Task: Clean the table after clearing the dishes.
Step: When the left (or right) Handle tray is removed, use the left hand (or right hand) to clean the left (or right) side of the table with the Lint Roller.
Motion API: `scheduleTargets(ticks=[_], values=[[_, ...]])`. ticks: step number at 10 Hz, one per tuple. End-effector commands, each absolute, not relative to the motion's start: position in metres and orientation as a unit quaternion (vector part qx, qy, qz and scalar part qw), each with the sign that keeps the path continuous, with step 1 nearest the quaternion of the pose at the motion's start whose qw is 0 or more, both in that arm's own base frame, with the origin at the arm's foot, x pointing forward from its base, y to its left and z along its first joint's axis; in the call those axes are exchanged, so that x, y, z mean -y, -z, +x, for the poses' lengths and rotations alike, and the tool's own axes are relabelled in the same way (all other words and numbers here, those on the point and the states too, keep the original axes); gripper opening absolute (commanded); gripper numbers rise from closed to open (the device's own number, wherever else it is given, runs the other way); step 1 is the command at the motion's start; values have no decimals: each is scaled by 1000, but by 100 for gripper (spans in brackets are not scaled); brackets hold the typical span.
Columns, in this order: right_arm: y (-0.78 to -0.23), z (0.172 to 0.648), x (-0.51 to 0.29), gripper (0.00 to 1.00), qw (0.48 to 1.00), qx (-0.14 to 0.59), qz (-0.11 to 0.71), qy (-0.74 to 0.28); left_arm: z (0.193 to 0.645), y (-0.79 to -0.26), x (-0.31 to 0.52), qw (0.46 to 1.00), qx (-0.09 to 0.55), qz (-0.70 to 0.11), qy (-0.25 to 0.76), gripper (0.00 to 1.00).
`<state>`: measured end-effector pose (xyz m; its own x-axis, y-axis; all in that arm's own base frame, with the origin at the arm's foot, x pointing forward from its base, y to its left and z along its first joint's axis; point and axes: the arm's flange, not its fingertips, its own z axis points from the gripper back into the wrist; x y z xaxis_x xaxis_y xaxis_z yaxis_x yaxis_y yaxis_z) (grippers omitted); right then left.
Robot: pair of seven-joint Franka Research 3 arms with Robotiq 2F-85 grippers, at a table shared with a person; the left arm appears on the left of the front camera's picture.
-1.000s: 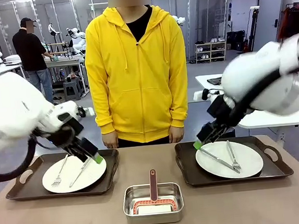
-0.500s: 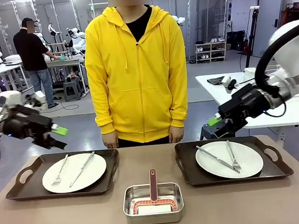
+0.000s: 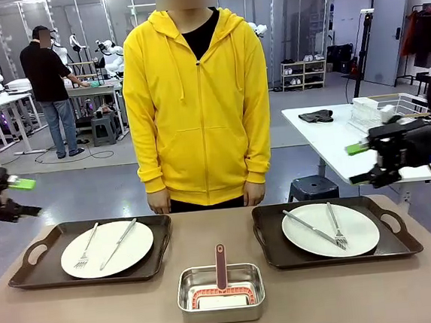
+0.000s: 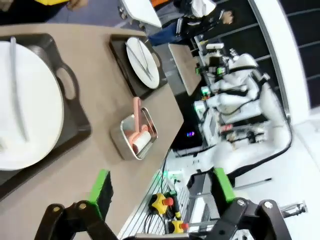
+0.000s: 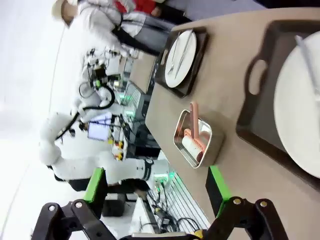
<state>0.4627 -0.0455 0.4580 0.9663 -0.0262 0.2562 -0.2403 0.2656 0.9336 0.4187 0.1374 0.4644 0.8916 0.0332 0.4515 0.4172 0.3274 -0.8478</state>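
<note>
Left pincer (image 3: 22, 198) and right pincer (image 3: 359, 164) have swung outward off the dishes (image 3: 136, 246), both spread wide, empty.

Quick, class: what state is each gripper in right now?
Left gripper: open, holding nothing.
Right gripper: open, holding nothing.

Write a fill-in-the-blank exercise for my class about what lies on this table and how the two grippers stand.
1. Each white plate carries a fork and a ___.
2. The steel pan sits ___ the two dark trays.
3. The left gripper and the right gripper are both ___ and hold nothing.
4. The person across the table wears a ___ hoodie.
Missing words: knife; between; open; yellow.
</note>
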Motion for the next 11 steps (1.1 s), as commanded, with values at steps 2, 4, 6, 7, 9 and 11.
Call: scheduleTargets(ticks=[2,4,6,7,9,11], values=[[-454,442,130,100,763,106,637,15,388,-472,-201,785,238,-562,105,100],[-437,418,195,100,756,112,641,73,359,-461,-247,786,266,-557,49,100],[-429,395,232,100,746,131,645,98,338,-449,-276,775,285,-564,10,100],[-429,386,244,100,748,134,640,112,332,-443,-287,768,292,-570,-12,100],[-429,382,251,100,756,140,625,134,329,-438,-296,775,289,-561,-34,100],[-421,379,252,100,746,146,639,119,325,-437,-297,779,286,-558,-32,100]])
